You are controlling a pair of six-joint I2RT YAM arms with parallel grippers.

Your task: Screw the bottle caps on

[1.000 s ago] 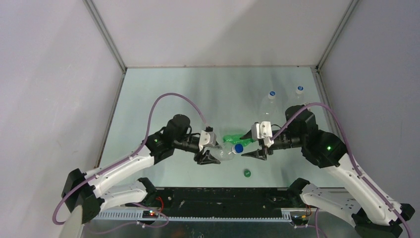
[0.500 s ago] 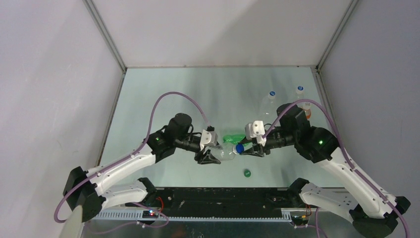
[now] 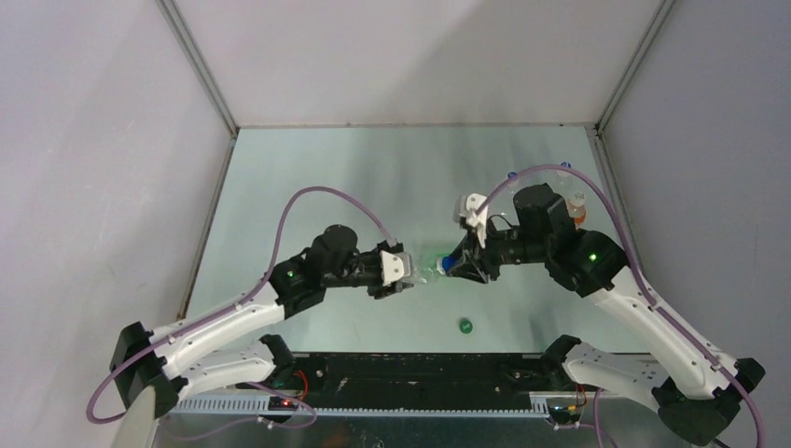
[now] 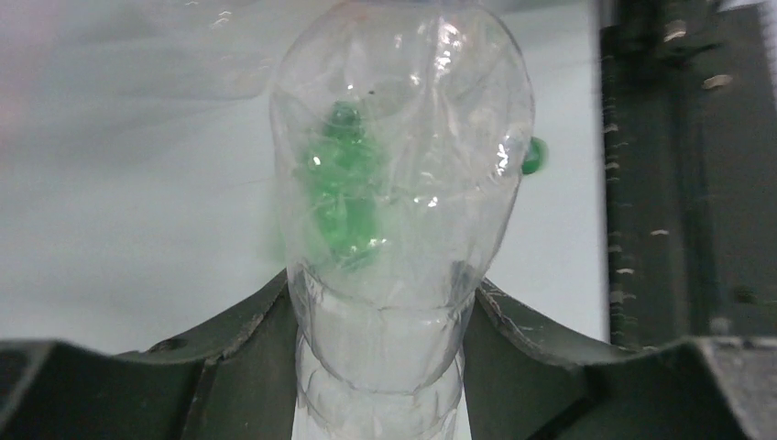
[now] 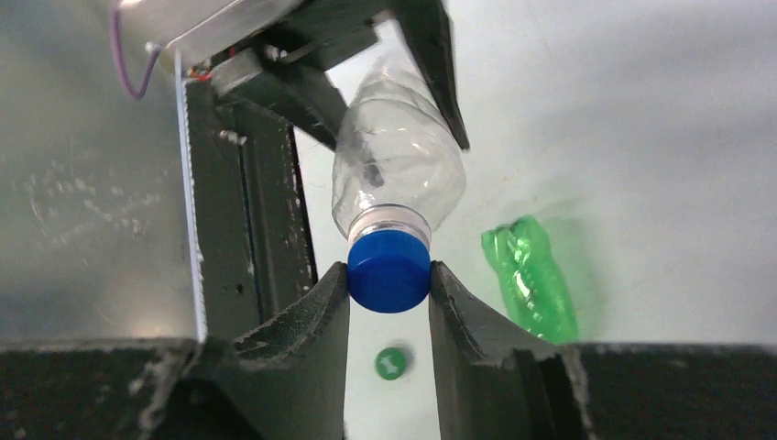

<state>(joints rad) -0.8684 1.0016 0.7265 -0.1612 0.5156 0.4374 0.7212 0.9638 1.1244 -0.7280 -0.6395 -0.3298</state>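
The blue cap (image 5: 388, 270) sits on the mouth of the clear bottle (image 5: 396, 165), pinched tight by the right gripper (image 5: 388, 298), and the bottle's long body points straight away from it into the left gripper (image 4: 380, 321), which squeezes its fat end up in the air.

A pale mint-green tabletop (image 3: 317, 177) with a faint sheen forms the base of the enclosure. Plain matte grey-white panels rise from three of its edges: a back wall (image 3: 410, 56) along the far edge, a left wall (image 3: 93, 168) and a right wall (image 3: 718, 140). Slim metal struts (image 3: 199, 67) run up from the two far corners. A black strip (image 3: 420, 369) lines the near edge. The light is soft and even.
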